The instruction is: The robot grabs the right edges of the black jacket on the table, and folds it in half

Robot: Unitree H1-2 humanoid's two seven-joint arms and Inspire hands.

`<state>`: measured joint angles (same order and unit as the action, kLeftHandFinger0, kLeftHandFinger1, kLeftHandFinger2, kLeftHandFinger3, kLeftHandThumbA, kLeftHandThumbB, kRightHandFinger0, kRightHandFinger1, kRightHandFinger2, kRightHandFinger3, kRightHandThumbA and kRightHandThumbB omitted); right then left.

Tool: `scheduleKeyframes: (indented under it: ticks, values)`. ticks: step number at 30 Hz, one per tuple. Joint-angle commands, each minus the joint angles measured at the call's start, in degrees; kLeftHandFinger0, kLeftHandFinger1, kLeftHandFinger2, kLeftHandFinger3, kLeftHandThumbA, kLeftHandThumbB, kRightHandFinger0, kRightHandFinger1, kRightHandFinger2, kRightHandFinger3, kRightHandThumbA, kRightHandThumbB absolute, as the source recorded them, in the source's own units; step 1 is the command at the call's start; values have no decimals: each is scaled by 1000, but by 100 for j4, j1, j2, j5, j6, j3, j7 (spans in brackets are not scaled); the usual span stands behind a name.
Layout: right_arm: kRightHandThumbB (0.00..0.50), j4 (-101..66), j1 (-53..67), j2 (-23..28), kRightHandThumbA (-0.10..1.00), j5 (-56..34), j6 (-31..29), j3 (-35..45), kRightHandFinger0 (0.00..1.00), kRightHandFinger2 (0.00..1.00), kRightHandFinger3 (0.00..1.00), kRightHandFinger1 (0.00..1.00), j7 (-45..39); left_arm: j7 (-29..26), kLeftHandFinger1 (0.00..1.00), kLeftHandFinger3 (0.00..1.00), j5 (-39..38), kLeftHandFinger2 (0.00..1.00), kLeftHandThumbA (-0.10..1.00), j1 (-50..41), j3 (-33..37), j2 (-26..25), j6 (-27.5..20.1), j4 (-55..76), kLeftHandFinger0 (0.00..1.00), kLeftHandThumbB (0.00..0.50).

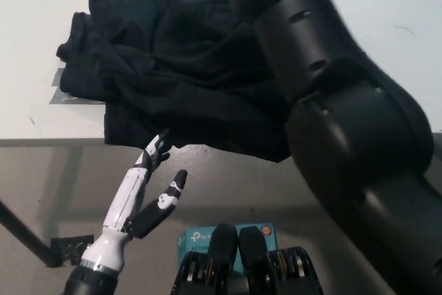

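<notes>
The black jacket (173, 67) lies crumpled in a doubled heap on the white table (31, 32), its front hem hanging a little over the table's near edge. My black right arm (331, 101) rises large across the right half of the head view and covers the jacket's right side. It runs out past the top edge, so its hand is out of sight. My white left hand (155, 184) rests low in front of the table, fingers spread and holding nothing. Its fingertips (161, 144) reach up close to the jacket's hanging hem.
Grey tape (61, 94) sticks out from under the jacket's left side. A blue box (193, 241) sits on the grey floor at the bottom. A dark bar (24, 236) slants across the lower left corner.
</notes>
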<state>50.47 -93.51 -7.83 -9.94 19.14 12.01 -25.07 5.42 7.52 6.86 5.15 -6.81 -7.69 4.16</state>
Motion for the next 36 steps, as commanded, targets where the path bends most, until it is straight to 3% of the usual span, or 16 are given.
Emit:
scheduleKeyframes:
  ticks: [1,5,9,11,13,17,18,19,22,28,31,36]
  values:
    - [487,-3086,291,1617,1000,554,97,-378,1000,1000,1000,1000,-62,-103,1000,1000,-50,1000,1000,608,-222,-141,-207,-113,1000,312]
    - [466,-5161,1159,2480,1000,205,433,27,1000,1000,1000,1000,-378,-48,1000,1000,-435,1000,1000,820,-410,-167,-88,-174,1000,339]
    - [454,-6750,2281,2916,1000,-482,778,624,1000,1000,1000,1000,-355,-22,1000,1000,-541,1000,1000,879,-501,-251,-37,-185,1000,339]
    - [492,-7427,3038,3132,1000,-624,779,839,1000,1000,1000,1000,-248,-41,1000,1000,-588,1000,1000,943,-554,-272,-84,-238,1000,325]
    - [483,-8092,3986,3197,1000,-963,779,1099,1000,1000,1000,1000,-48,-16,1000,1000,-709,1000,1000,933,-606,-284,-46,-227,1000,331]
    - [441,-8764,5390,2754,1000,-1457,733,1653,1000,1000,1000,1000,-40,-16,1000,1000,-791,1000,1000,857,-645,-247,89,-168,1000,352]
    - [431,-8840,5783,2646,1000,-1453,493,1650,1000,1000,1000,1000,-60,-16,1000,1000,-802,1000,1000,812,-644,-228,90,-148,1000,345]
    - [421,-8869,6274,2494,1000,-1318,106,1582,1000,1000,1000,1000,-108,-18,1000,1000,-820,1000,1000,761,-648,-208,62,-158,1000,337]
    - [430,-8833,7406,2051,1000,-1414,-309,1403,1000,1000,1000,1000,-195,-14,1000,1000,-814,1000,1000,470,-624,-149,78,-74,1000,327]
    - [428,-8333,8842,1288,1000,-947,-749,663,1000,1000,1000,1000,-155,93,1000,1000,-849,1000,1000,-219,-606,-197,-36,105,1000,299]
    - [374,-8073,9443,1059,1000,-897,-982,424,1000,1000,1000,1000,-224,179,1000,1000,-915,1000,1000,-635,-589,-225,-93,215,1000,317]
    - [383,-7471,10030,881,1000,-679,-1466,132,1000,1000,1000,1000,-274,226,1000,1000,-1030,1000,1000,-976,-594,-222,-83,248,1000,345]
